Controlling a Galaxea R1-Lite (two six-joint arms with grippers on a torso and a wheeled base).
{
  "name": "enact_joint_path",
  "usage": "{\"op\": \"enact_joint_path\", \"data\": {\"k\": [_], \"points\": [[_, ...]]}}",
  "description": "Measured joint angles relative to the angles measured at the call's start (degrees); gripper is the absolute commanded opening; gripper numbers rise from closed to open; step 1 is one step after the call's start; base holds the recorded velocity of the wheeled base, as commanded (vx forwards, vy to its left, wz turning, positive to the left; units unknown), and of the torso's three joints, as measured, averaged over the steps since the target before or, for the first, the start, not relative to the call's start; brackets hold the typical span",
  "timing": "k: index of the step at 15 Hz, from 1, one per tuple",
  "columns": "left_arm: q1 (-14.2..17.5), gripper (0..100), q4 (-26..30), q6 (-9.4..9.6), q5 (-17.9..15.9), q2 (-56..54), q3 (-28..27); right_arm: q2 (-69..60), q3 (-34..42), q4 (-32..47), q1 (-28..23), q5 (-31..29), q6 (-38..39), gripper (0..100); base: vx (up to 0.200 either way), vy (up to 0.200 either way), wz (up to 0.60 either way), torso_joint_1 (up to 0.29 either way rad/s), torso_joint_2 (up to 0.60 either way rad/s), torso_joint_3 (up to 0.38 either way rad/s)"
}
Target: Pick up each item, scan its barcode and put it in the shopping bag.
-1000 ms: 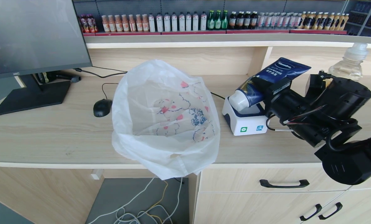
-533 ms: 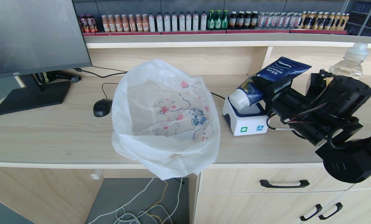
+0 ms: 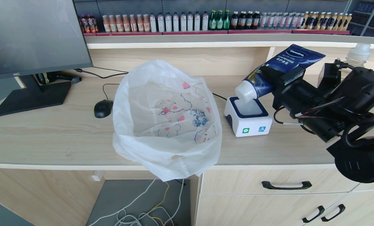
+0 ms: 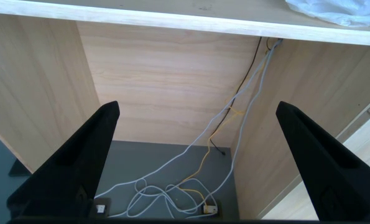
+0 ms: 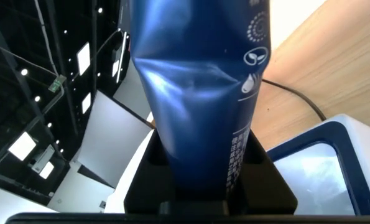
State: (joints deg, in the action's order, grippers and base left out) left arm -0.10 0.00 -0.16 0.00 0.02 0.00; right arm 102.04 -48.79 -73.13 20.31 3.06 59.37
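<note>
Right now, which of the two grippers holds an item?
The right gripper, shut on the blue tube above the white scanner; the left gripper hangs open, empty, below the counter.

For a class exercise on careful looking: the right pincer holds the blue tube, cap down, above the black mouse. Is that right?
Wrong place. The head view shows the right pincer holding the blue tube, cap down, above the white scanner.

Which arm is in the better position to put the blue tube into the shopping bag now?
Right. The right gripper clamps the blue tube just above the scanner, beside the shopping bag. The left gripper hangs open and empty below the counter.
</note>
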Motion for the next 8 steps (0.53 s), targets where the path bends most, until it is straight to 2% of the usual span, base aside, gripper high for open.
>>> {"op": "enact_joint_path", "data": {"k": [4,8], "points": [[0.0,100,0.0,0.00,0.0,0.0,0.0,-3.7,1.4,-0.1,0.2,0.4,-3.5,0,0.000,0.000,0.00,0.000,0.00,0.000],[0.0,100,0.0,0.00,0.0,0.0,0.0,-6.5,5.3,-0.7,0.4,0.1,-13.7,0,0.000,0.000,0.00,0.000,0.00,0.000]]}}
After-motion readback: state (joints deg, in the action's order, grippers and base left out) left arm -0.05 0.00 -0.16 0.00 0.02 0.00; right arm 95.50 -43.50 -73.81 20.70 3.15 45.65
